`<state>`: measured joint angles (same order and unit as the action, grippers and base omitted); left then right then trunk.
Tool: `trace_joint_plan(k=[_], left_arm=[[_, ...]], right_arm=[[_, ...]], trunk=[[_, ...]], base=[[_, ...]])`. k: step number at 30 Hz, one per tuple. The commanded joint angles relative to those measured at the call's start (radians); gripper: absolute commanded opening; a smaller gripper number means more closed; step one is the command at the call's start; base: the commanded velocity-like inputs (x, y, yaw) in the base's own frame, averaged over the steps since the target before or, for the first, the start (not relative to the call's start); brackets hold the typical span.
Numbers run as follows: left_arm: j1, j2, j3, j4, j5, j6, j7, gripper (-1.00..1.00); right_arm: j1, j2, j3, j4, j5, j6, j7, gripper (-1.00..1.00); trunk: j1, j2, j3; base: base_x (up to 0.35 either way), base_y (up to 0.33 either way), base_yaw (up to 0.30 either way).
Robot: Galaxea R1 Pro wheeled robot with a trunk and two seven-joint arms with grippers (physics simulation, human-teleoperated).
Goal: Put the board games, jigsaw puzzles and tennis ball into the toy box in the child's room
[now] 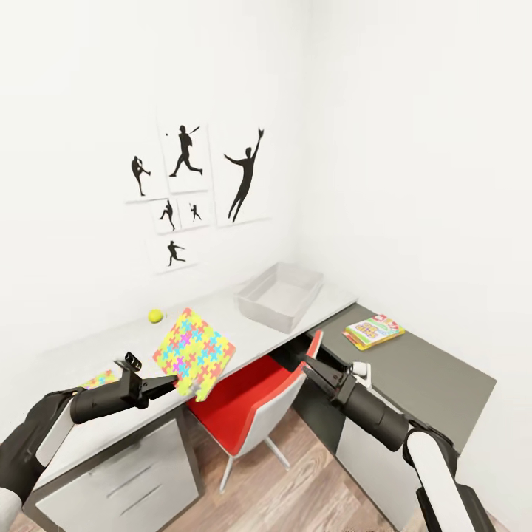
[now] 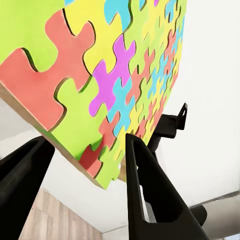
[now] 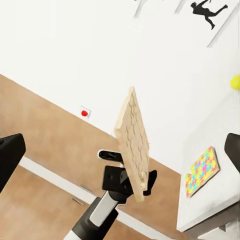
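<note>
- Step in hand: first jigsaw puzzle (image 1: 194, 352) lifted off the table (image 1: 96, 432), tilted on edge, clamped at its lower corner by the left gripper (image 1: 164, 383); looks like carry-to-box phase.
- Left gripper clenched on the puzzle slab; in the left wrist view the two fingers (image 2: 145, 190) straddle the slab's lower edge (image 2: 107, 150), so grip sits at the corner, not the middle.
- Right gripper (image 1: 307, 363) holds nothing, hangs over the red chair (image 1: 251, 403); jaws appear parted, judged from the two dark finger tips at the edges of the right wrist view.
- Toy box (image 1: 281, 294) sits on the table near the room corner, well apart from the held puzzle; appears to hold nothing yet.
- Tennis ball (image 1: 155, 315) on the table by the wall, near the lifted puzzle.
- Second puzzle (image 1: 100, 380) flat on the table, partly hidden behind the left arm.
- Board game (image 1: 373, 330) on the dark side desk, right of the box.
- Next move, my guess: swing the left arm toward the box, level the slab over the opening, then let go; corner grip means the slab could pivot or slip.
- Right wrist view adds: slab's plain tan underside (image 3: 134, 145), edge-on, and the second puzzle (image 3: 201, 170) in full; also a red wall button (image 3: 84, 113).
- Head view alone gives the box-to-puzzle layout.
</note>
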<state>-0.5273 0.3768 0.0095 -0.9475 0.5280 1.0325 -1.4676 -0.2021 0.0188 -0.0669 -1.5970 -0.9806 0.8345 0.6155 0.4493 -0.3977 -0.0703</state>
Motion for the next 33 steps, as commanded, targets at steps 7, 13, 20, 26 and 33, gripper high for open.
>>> trace_joint_plan(k=[7, 13, 20, 26, 33], left_arm=[[0.000, 0.002, 0.000, -0.001, 0.003, 0.011, -0.002, -1.00], [0.000, 0.002, 0.000, -0.001, 0.003, 0.011, -0.003, -1.00], [0.000, 0.020, 0.003, -0.001, 0.004, 0.011, -0.003, -1.00], [0.000, 0.043, 0.007, 0.000, 0.012, 0.012, -0.014, -1.00], [0.000, 0.049, 0.007, 0.001, 0.005, 0.012, -0.040, -1.00]], right_arm=[[-0.002, 0.001, -0.002, 0.000, 0.000, 0.006, 0.003, 1.00], [-0.001, 0.001, -0.002, 0.000, 0.000, 0.006, 0.003, 1.00], [-0.002, 0.001, -0.001, 0.000, 0.000, 0.006, 0.003, 1.00], [-0.001, 0.001, -0.002, 0.001, 0.000, 0.006, 0.003, 1.00], [-0.001, 0.000, -0.004, 0.003, 0.002, 0.006, 0.003, 1.00]], trunk=[[0.001, -0.002, 0.002], [0.001, -0.002, 0.006], [0.001, -0.002, 0.010], [0.001, -0.002, 0.014], [0.001, -0.002, 0.015]], base=[[0.000, 0.000, -0.264], [0.000, 0.000, -0.263], [0.000, 0.000, -0.243], [0.000, 0.000, -0.211], [0.000, 0.000, -0.077]])
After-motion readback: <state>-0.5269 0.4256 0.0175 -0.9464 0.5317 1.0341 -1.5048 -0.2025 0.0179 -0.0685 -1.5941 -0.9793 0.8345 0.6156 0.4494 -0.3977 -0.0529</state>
